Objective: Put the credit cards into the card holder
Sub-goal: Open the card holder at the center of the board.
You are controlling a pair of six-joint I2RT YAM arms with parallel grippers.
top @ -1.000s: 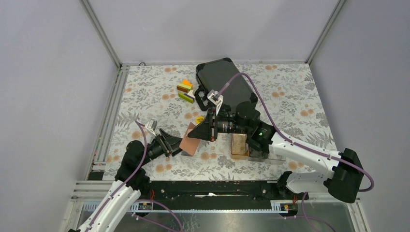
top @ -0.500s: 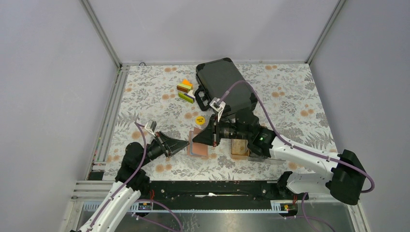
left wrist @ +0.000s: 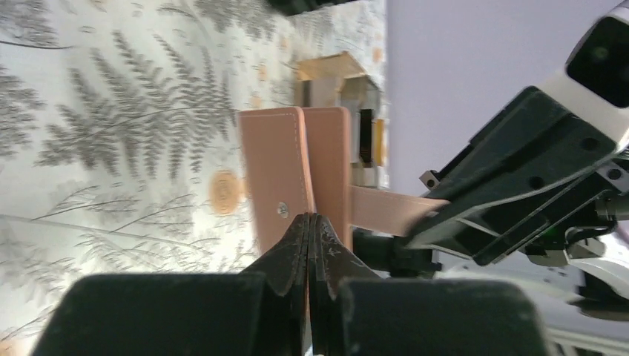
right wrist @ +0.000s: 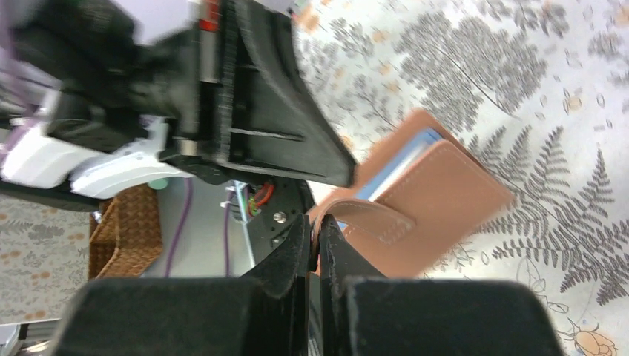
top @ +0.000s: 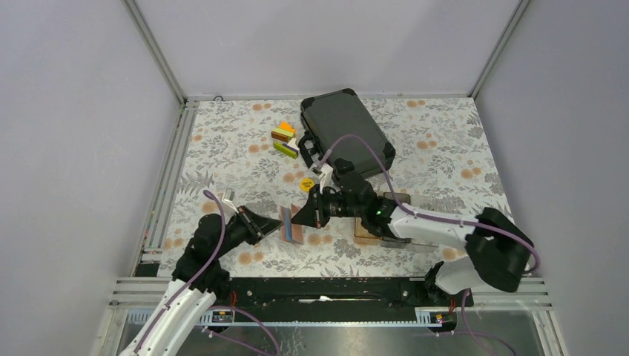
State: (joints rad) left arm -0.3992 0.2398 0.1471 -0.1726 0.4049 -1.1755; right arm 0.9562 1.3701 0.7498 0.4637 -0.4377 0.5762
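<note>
The salmon-pink card holder [top: 291,225] is held on edge above the floral cloth between my two grippers. My right gripper [top: 300,216] is shut on its closure strap [right wrist: 371,216]. The strap loops between the jaws in the right wrist view. Blue-grey pockets [right wrist: 406,158] show between the covers there. My left gripper [top: 277,222] meets the holder from the left, its tips [left wrist: 308,219] pinched shut on the near edge beside the snap [left wrist: 282,210]. Behind the card holder [left wrist: 276,167], thin dark and orange-yellow edges of the credit cards [left wrist: 377,141] stand in a clear tray.
A black hard case [top: 345,130] lies at the back, with coloured blocks [top: 284,139] to its left. A round yellow disc [top: 305,182] sits just beyond the right gripper. The tray [top: 365,231] lies under the right forearm. A metal rail [top: 167,178] borders the cloth's left side.
My left gripper has shut at the card holder's edge. The right arm has carried the holder down. It has gone from lying tilted to standing on edge between the grippers.
</note>
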